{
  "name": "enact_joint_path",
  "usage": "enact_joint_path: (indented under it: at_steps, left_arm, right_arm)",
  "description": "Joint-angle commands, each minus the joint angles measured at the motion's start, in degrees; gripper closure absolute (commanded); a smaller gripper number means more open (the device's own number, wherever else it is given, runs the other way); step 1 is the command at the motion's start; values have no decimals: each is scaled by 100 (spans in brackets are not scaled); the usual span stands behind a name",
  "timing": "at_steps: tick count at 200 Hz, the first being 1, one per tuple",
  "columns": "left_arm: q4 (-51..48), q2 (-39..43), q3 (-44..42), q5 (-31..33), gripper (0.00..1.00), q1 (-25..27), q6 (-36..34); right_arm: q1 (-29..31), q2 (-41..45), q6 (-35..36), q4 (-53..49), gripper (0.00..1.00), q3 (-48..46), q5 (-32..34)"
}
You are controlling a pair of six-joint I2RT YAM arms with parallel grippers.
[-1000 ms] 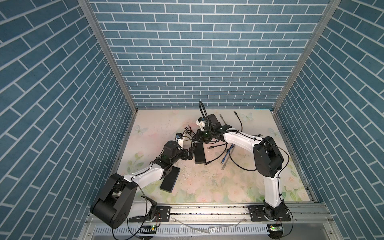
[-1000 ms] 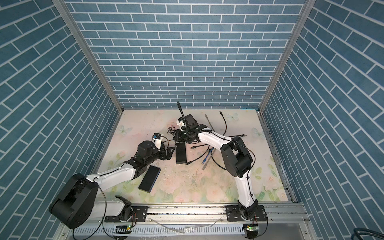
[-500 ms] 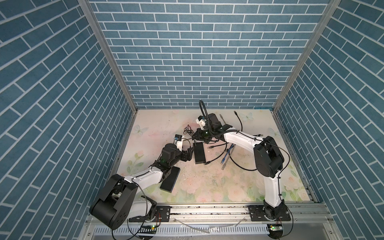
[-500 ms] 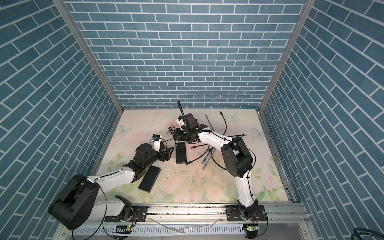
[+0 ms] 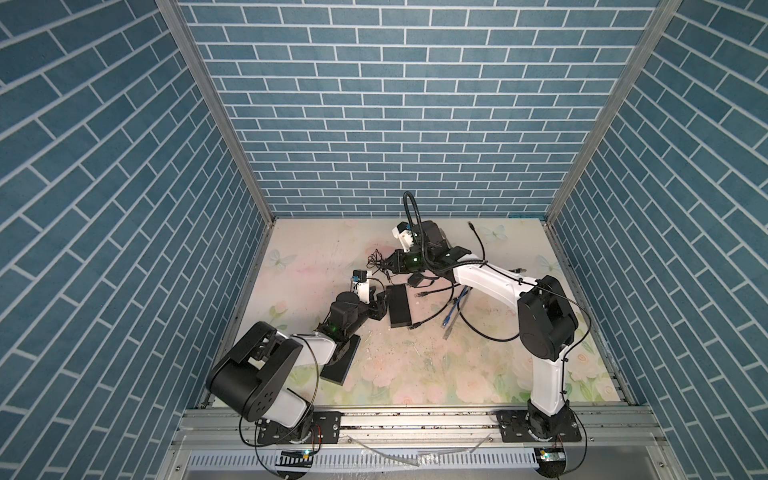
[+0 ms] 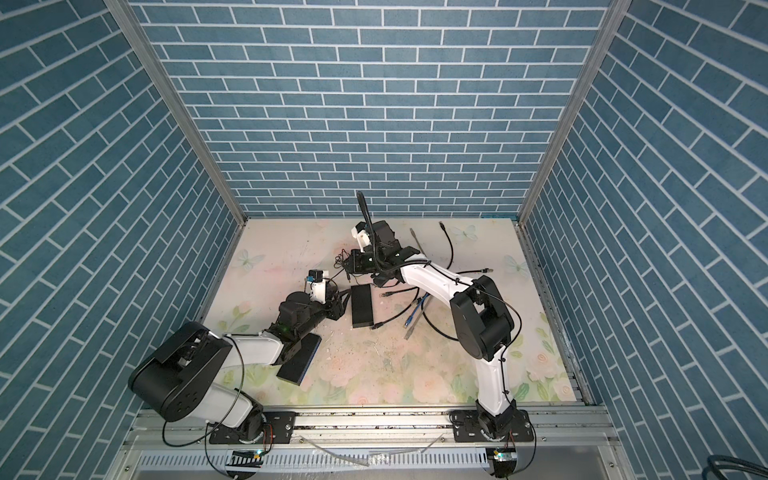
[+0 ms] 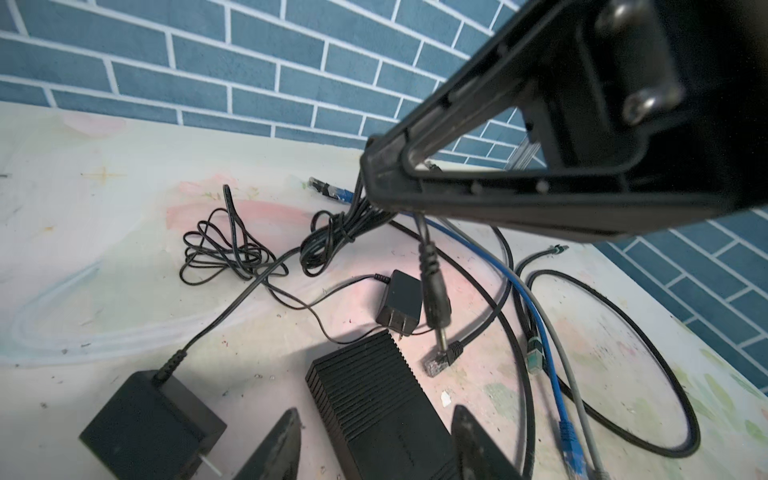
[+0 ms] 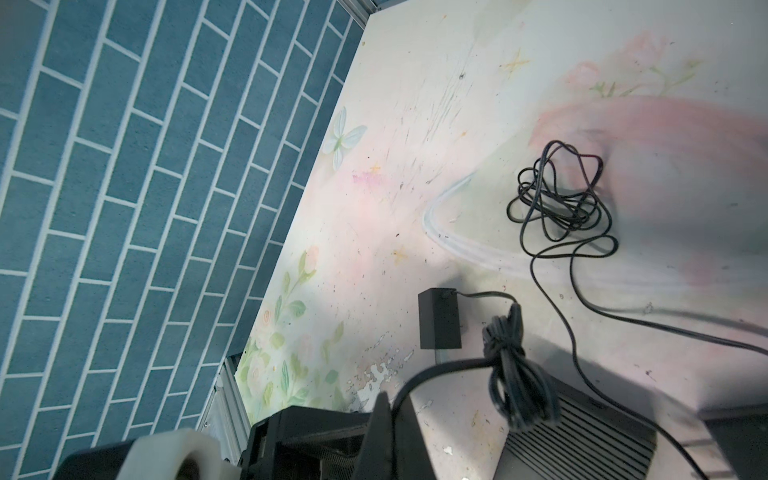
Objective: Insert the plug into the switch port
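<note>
The switch (image 5: pixel 399 305) is a black ribbed box lying flat on the floral table in both top views (image 6: pixel 361 305). My left gripper (image 7: pixel 374 449) straddles its near end, one finger (image 7: pixel 274 449) a little clear of the side and the other finger (image 7: pixel 473 444) at the opposite edge. Above the switch's far end, my right gripper (image 5: pixel 384 264) is shut on a thin black cable (image 8: pixel 436 370). The barrel plug (image 7: pixel 434 303) dangles from that cable, tip down, just over the switch's far corner. The switch port is hidden.
A black power adapter (image 7: pixel 151 419) lies beside my left finger, and a smaller adapter (image 7: pixel 399 301) sits behind the switch. Tangled black cord (image 7: pixel 224 253) and blue and grey network cables (image 5: pixel 453 307) spread to the right. A flat black box (image 5: pixel 340 357) lies under my left arm.
My left jaws have narrowed around the switch and the left forearm has shifted slightly. The right gripper still holds the cable but has risen a little.
</note>
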State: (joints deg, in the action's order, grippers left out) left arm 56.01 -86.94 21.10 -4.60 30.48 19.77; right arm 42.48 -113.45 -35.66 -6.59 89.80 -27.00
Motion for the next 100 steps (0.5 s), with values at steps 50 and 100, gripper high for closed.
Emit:
enact_joint_path:
  at_steps: [50,100]
  left_arm:
    - [2406,-1065,-165,146,45,71,-72]
    - [2428,-1118,-1,81,44,110,-131]
  right_arm:
    - [-9,200,42,140,100,-157,-99]
    - [-6,166,39,140,100,-157,-111]
